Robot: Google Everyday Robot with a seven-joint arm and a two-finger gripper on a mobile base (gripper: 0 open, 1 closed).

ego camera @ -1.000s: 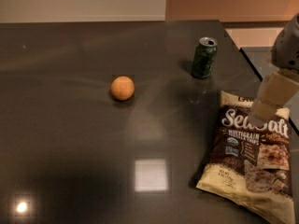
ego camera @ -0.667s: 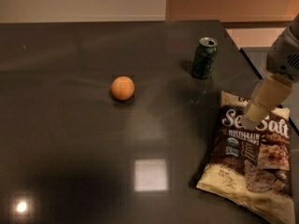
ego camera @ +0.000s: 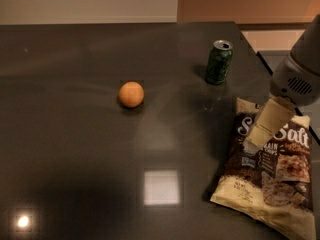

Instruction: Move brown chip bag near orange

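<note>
Three things are sitting on the dark glossy tabletop (ego camera: 75, 184): the large brown-and-cream crinkly chip bag (ego camera: 270, 184) at right, a small green can (ego camera: 219, 61) beyond it, the small round orange (ego camera: 131, 94) well apart leftward. The cream gripper (ego camera: 255, 141) is hanging over the bag's top, open and holding nothing; it is likely needing a firm pinch before sliding left

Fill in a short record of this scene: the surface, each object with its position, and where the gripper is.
surface: dark glossy table
orange: left of centre, alone, apart from the other items
green can: upright, far right, behind the bag
brown chip bag: lying flat, near right, well apart from the orange
gripper: over the bag's upper part, at the lettering
</note>
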